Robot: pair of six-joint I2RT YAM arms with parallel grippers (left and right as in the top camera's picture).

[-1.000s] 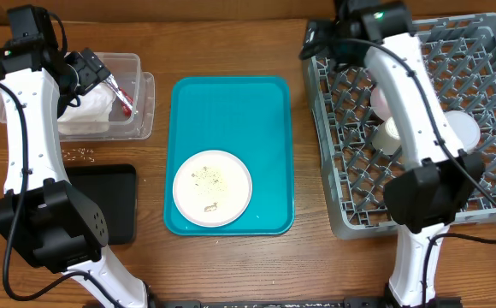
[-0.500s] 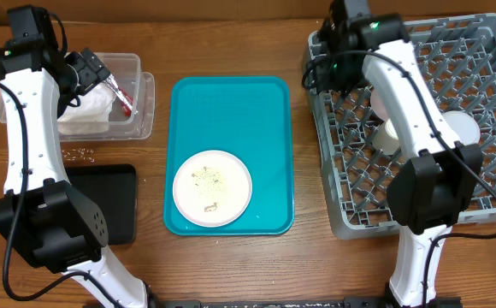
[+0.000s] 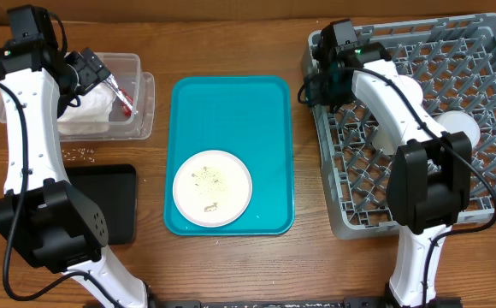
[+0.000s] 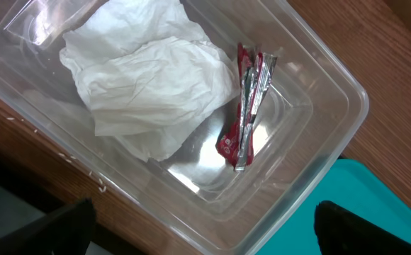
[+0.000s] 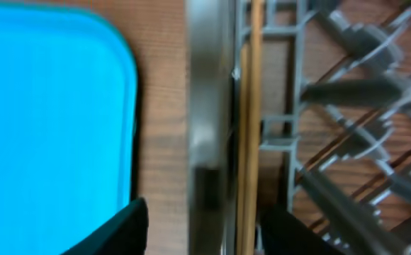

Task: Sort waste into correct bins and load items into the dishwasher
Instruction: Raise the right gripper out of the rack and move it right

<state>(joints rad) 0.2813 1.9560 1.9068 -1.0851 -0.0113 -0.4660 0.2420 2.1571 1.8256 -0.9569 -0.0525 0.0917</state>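
Note:
The clear tub (image 3: 144, 94) holds the crumpled white napkin (image 3: 90, 115) and the red-and-white wrapper (image 3: 125, 104); both show in the left wrist view, napkin (image 4: 145, 78) and wrapper (image 4: 246, 117). My left gripper (image 3: 94, 70) is open and empty above the tub (image 4: 319, 78). The round plate (image 3: 212, 188) with food crumbs lies on the teal tray (image 3: 231, 111). My right gripper (image 3: 315, 84) is open, straddling the left wall (image 5: 205, 106) of the grey dish rack (image 3: 453, 51). Thin wooden chopsticks (image 5: 251, 127) lie just inside that wall.
A black tray (image 3: 103, 201) lies front left, with rice-like crumbs (image 3: 79, 154) on the table behind it. In the rack are a pink-white bowl (image 3: 402, 90), a small white cup (image 3: 389, 137) and a pale greyish bowl (image 3: 457, 128). The teal tray's edge (image 5: 49, 106) is left of the rack.
My right gripper has moved from the rack's back left corner forward along its left wall. The left arm has not moved.

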